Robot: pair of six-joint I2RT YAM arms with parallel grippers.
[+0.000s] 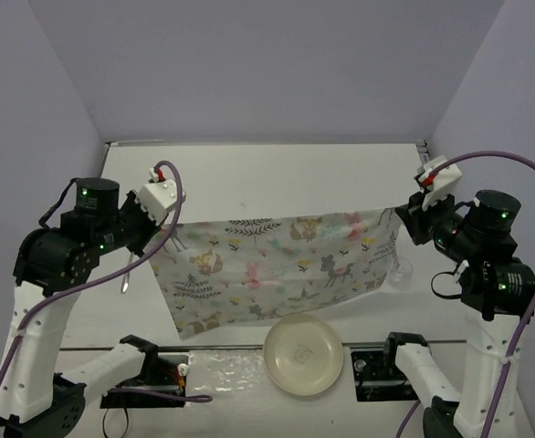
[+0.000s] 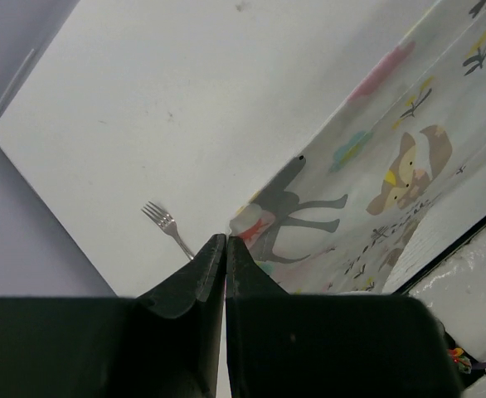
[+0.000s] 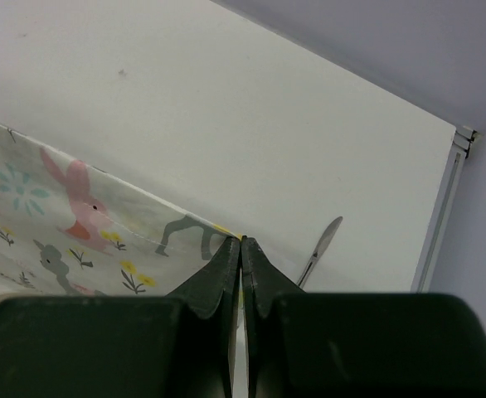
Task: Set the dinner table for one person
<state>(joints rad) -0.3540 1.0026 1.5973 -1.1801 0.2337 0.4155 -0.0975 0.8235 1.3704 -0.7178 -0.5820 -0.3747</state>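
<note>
Both arms pinched the animal-and-leaf printed cloth placemat [image 1: 277, 265] by its two far corners: the left end effector [image 2: 225, 239] was clenched on the left corner and the right end effector [image 3: 241, 242] on the right. This kept the cloth taut between them, probably so it would go down flat. Under it the large, flat, matte white bench [image 1: 267, 178] stretched between the grey-lilac walls. A silver metal fork [image 2: 167, 225] lay near its left edge and a silver table knife [image 3: 322, 245] near its right (both outside the cloth). A round cream plate [image 1: 303, 355] waited at the near edge.
</note>
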